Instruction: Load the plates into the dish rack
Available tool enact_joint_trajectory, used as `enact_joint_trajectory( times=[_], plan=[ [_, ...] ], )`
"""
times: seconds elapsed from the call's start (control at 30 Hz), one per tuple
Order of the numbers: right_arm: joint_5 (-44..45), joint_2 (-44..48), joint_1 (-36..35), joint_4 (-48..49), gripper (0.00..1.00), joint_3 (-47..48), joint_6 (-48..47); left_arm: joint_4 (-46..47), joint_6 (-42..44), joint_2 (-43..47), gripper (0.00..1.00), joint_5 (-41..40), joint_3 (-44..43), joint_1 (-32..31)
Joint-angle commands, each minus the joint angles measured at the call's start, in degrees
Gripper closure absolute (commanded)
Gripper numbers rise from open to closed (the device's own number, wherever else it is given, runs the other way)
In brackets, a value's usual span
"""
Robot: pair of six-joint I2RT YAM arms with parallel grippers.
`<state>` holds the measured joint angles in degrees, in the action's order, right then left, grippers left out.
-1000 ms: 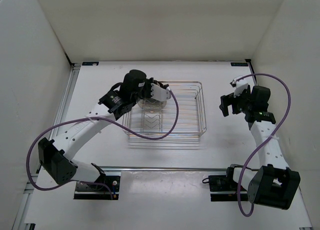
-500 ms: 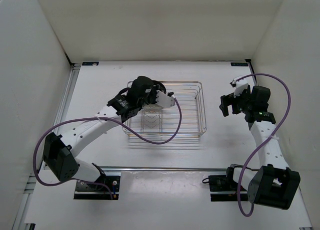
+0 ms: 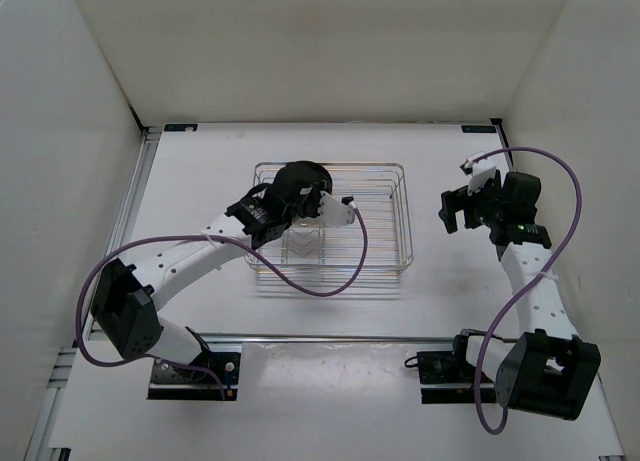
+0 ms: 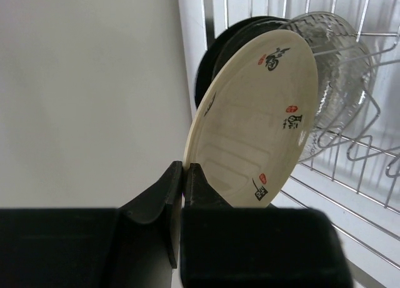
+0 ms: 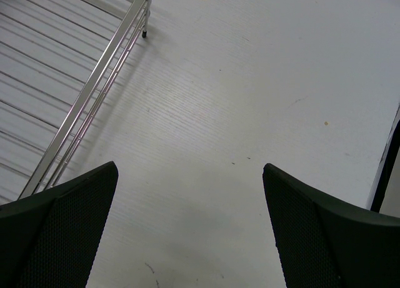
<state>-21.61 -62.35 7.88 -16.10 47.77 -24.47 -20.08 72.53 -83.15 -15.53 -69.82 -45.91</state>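
risk lies with the left gripper (image 4: 185, 175): its jaws pinch only the lower rim of the cream plate (image 4: 256, 119), which tilts ahead of them beside the black plate (image 4: 212, 63) in the dish rack (image 5: 89, 91); released off a divider (image 3: 303, 243), it may topple. right gripper (image 5: 190, 175) gapes, empty.

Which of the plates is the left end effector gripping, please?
The cream plate with red and black markings, pinched at its rim; the black plate and clear glass plate stand behind it, ungripped.
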Motion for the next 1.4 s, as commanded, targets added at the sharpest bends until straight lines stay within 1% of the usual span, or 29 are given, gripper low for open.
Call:
enact_joint_trajectory(
  times=[0.0,0.53,0.97,1.37],
  plan=[
    [-1.1,0.6,0.3,2.4,0.00,-0.6,-0.3,1.9,-0.4,1.0,0.90,-0.4,0.1,-0.6],
    [-1.1,1.1,0.3,2.4,0.00,-0.6,-0.3,2.4,-0.9,-0.7,0.90,-0.4,2.3,-1.6],
    [-1.1,1.6,0.3,2.4,0.00,-1.1,-0.3,5.9,-1.4,-1.2,0.90,-4.1,6.0,-1.6],
    [-1.1,2.7,0.8,2.4,0.00,-1.1,-0.3,5.9,-1.4,-3.4,0.90,-2.9,6.5,-1.6]
  ],
)
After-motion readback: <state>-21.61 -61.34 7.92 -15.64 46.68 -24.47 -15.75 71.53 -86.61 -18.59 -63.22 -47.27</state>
